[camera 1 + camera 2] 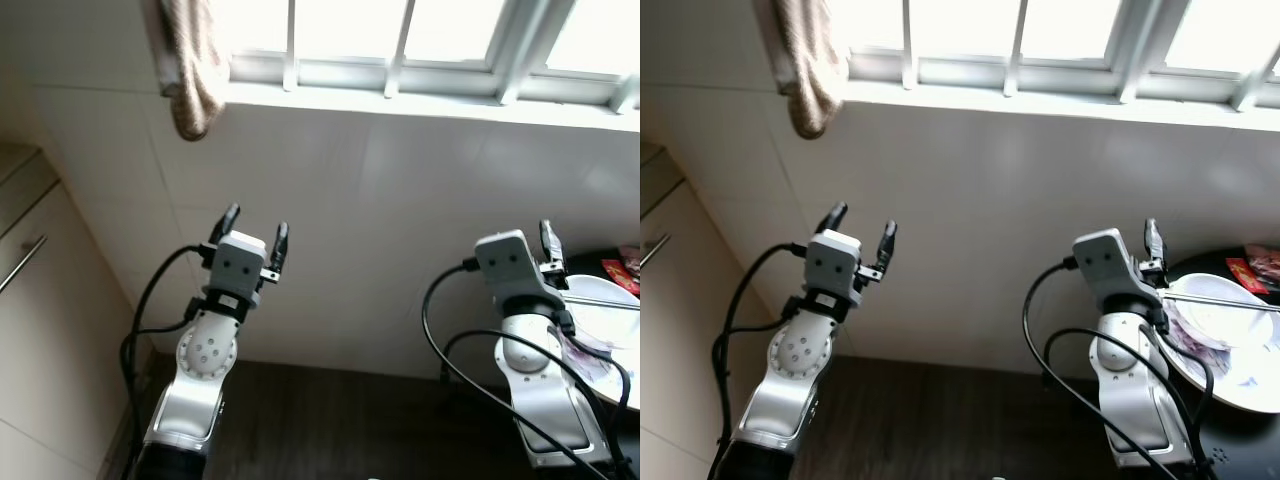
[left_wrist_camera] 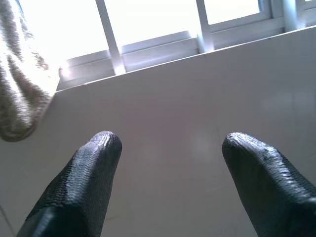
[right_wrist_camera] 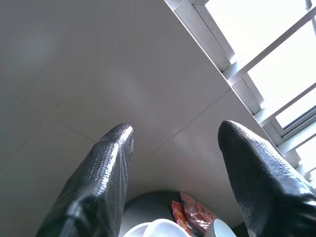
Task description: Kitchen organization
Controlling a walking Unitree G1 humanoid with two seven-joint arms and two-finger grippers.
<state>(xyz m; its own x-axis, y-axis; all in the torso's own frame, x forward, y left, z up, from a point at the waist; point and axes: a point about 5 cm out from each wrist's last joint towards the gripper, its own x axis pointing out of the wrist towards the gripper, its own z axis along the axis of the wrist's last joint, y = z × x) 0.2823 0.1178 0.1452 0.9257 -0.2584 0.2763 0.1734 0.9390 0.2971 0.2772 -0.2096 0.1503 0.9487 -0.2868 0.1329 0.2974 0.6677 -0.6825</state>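
Note:
Both arms are raised in front of a white tiled wall point(image 1: 380, 220). My left gripper point(image 1: 257, 228) is open with nothing between its fingers and points up at the wall below the window sill. My right gripper point(image 3: 175, 138) is open too and holds nothing. It stands beside a dark round table point(image 1: 1230, 425) at the right. On the table are a white plate point(image 1: 1240, 385) and stacked white bowls point(image 1: 1225, 320) with a thin metal rod point(image 1: 1225, 298) lying across them. Red snack packets point(image 1: 1258, 266) lie behind them.
A window point(image 1: 420, 35) runs along the top, with a beige cloth point(image 1: 192, 70) hanging at its left end. A pale cabinet with a metal bar handle point(image 1: 22, 262) stands at the left. Dark wooden floor point(image 1: 340, 420) lies below the wall.

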